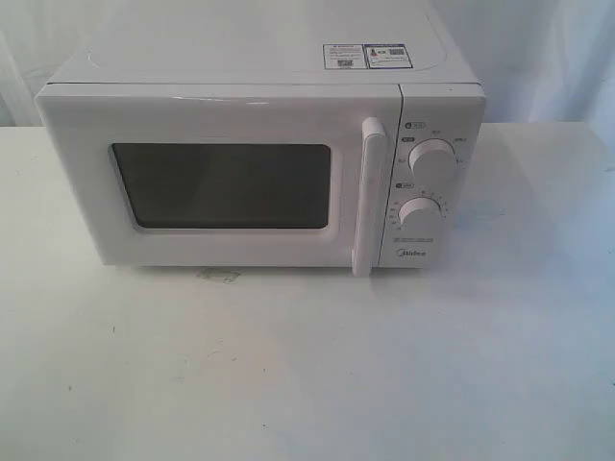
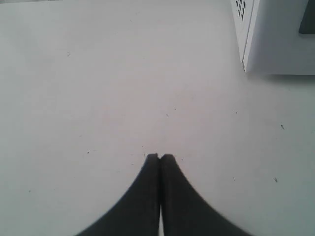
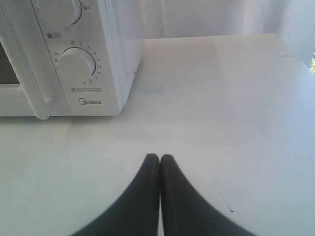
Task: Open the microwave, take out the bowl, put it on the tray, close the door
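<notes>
You see the white Midea microwave standing on the white table, towards its back edge, with the door shut flush and the tall bar handle just left of the two round knobs. The dark window hides whatever is inside. Your left gripper hangs over bare tabletop off the oven's left front corner, jaws pressed together on nothing. Your right gripper is likewise closed and empty, near the knob-side corner
</notes>
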